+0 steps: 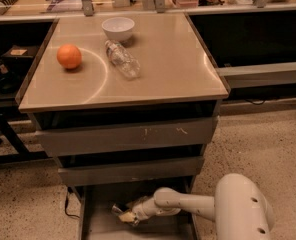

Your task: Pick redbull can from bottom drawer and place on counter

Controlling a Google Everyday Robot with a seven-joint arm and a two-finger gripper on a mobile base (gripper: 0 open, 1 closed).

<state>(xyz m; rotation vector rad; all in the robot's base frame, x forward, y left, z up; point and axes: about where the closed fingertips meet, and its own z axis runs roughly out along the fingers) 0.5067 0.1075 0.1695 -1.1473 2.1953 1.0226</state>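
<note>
Inside bottom drawer (102, 227), pincer (128, 216) seemingly at redbull can (118, 209) (partly hidden).

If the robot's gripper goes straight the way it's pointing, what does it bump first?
Probably the drawer floor, ahead of the gripper, which points left inside the bottom drawer. Depth is hard to judge.
</note>
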